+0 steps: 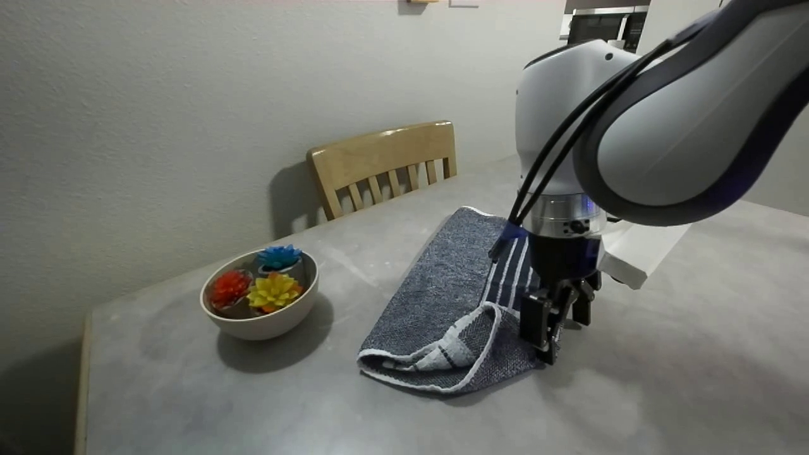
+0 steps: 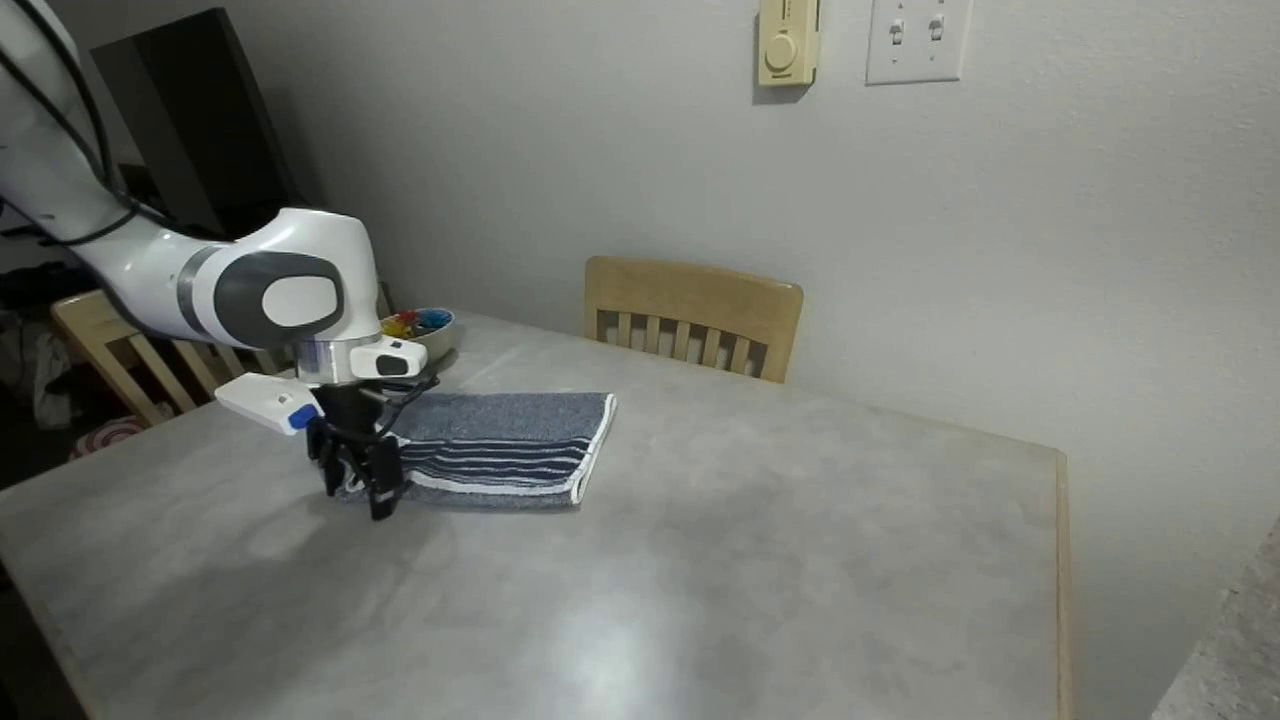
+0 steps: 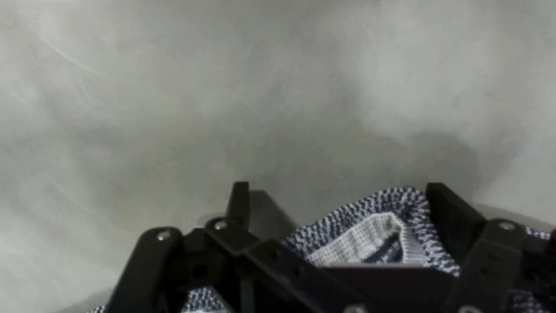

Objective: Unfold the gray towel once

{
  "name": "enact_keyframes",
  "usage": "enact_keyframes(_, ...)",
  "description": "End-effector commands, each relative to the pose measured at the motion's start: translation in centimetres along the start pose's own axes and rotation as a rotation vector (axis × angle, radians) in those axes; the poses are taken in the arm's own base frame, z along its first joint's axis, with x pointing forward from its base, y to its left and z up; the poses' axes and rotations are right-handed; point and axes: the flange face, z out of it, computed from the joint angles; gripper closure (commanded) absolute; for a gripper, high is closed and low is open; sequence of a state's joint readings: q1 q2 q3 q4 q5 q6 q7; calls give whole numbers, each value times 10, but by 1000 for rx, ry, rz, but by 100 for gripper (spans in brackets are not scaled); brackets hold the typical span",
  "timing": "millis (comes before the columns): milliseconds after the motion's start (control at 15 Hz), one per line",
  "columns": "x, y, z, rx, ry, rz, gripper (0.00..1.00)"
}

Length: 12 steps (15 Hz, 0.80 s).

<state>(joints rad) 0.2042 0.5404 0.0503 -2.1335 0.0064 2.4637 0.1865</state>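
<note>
The towel (image 1: 436,291) is lying on the table (image 1: 354,420), partly folded over itself, and the gripper (image 3: 338,191) is pointing down at one corner of it. Its fingers (image 3: 451,211) are standing spread far apart and are gripping nothing. In the wrist view a peak (image 3: 391,201) of the towel is showing between them, sitting just beside the finger on the right of that view; whether the two are touching is not showing clearly. The finger on the left is standing well apart from the peak. More of the towel is showing past the gripper at the bottom and right of that view.

In both exterior views the fingers are hanging low at the towel's edge, and most of the towel is lying to one side of the gripper. In an exterior view a flap (image 1: 452,347) is lying curled back near the gripper, showing a pale face, and a band (image 1: 509,275) of dark and white stripes is running close by. A bowl (image 1: 268,325) is standing near the towel, apart from it, holding a red plant (image 1: 229,287), a yellow plant (image 1: 273,291) and a blue plant (image 1: 279,256). A chair (image 1: 385,151) is standing at the table's edge
</note>
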Motion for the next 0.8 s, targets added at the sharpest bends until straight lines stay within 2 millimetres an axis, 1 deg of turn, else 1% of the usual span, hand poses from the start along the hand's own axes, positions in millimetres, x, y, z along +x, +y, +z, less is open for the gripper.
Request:
enact_keyframes(0,-3,-4,6,-57,17,35,0)
enact_keyframes(133,-13,-18,-1,-105,16,75,0)
enact_keyframes(333,-37,-50,-8,-183,31,111,0)
enact_keyframes(467,-47,-68,-15,-238,53,120,0)
enact_keyframes(667,-59,-87,-35,-319,101,136,0)
enact_keyframes(733,-63,-92,-47,-352,127,142,0)
